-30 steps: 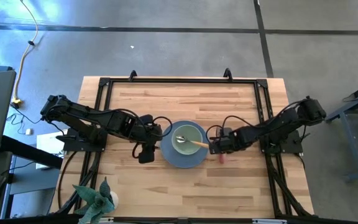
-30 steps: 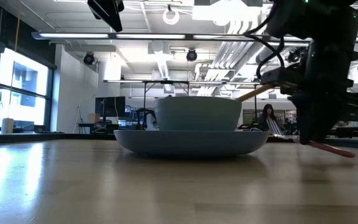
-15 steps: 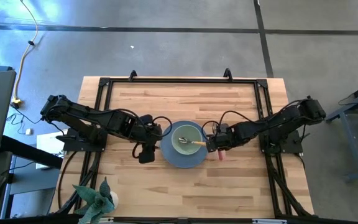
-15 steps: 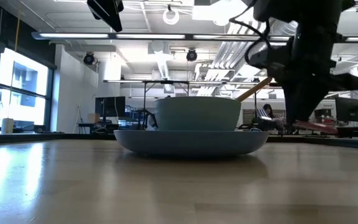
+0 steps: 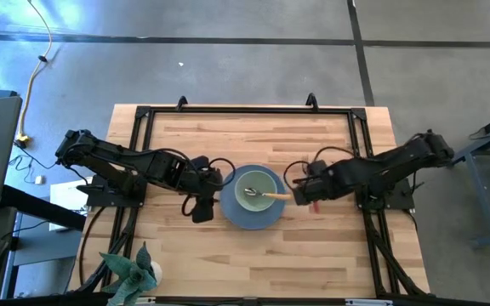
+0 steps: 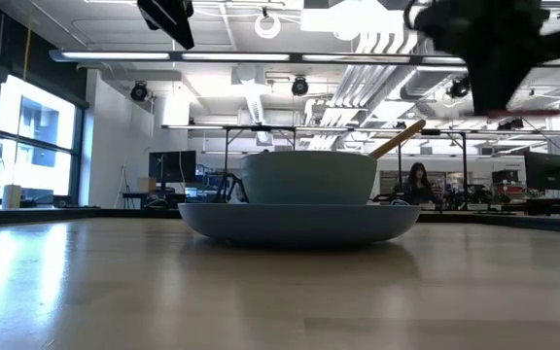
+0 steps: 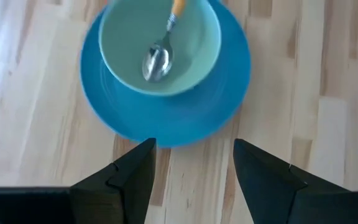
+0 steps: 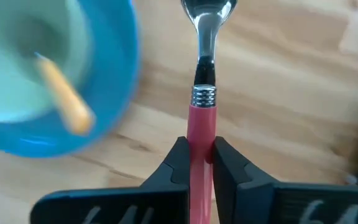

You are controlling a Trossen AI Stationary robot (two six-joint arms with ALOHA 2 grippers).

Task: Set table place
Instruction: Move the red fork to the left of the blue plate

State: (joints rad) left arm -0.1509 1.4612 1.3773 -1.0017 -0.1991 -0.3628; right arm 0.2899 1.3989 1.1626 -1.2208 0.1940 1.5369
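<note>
The round blue plate (image 5: 238, 217) lies on the table (image 5: 253, 136) with the pale green bowl (image 5: 256, 185) on it. The yellow-handled spoon (image 5: 272, 196) rests in the bowl, its handle leaning over the rim toward the table's right. My right gripper (image 5: 310, 197) is just right of the plate, shut on the red-handled spoon (image 8: 201, 124), high above the table in the low view (image 6: 499, 58). My left gripper (image 7: 191, 177) is open and empty at the plate's left edge, above the wood. My right gripper pinches the spoon's red handle (image 8: 200, 146) between its two fingers, a little behind the metal collar. The fingers come from above, slanting in from the table's right. The spoon is lifted clear and lies about level (image 6: 525, 113), its metal end past the fingertips.
A black metal frame (image 5: 249, 110) runs round the work area. Bare wood lies to the right of the plate and near the front edge. A potted plant (image 5: 130, 268) stands at the front left corner.
My right gripper has risen from table height to well above the plate, going a little toward the table's right edge. The spoon, whose end lay tilted on the wood, is now lifted clear and level.
</note>
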